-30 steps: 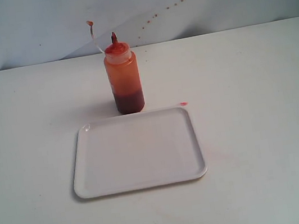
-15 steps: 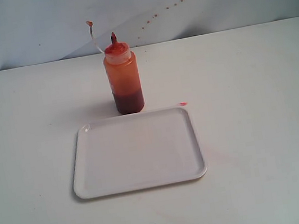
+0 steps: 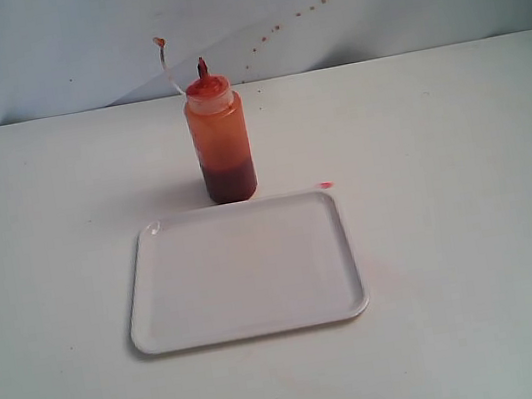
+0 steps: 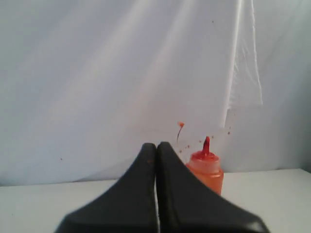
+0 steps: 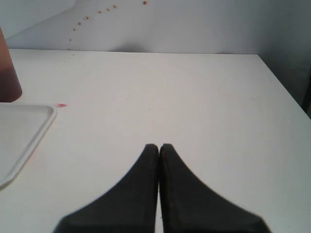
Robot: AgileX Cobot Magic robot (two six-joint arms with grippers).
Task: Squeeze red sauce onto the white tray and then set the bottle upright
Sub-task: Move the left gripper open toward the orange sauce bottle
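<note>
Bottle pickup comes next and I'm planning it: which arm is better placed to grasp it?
Left, probably. The bottle stands almost straight ahead of the shut left gripper; the right gripper, also shut, faces the table, with the bottle only at its view's edge.

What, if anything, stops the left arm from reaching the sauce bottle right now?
Probably nothing, so likely yes. The bottle stands upright alone behind the white tray, and the left wrist view shows no obstacle between it and the left gripper. The jaws are shut, so they must open first.
</note>
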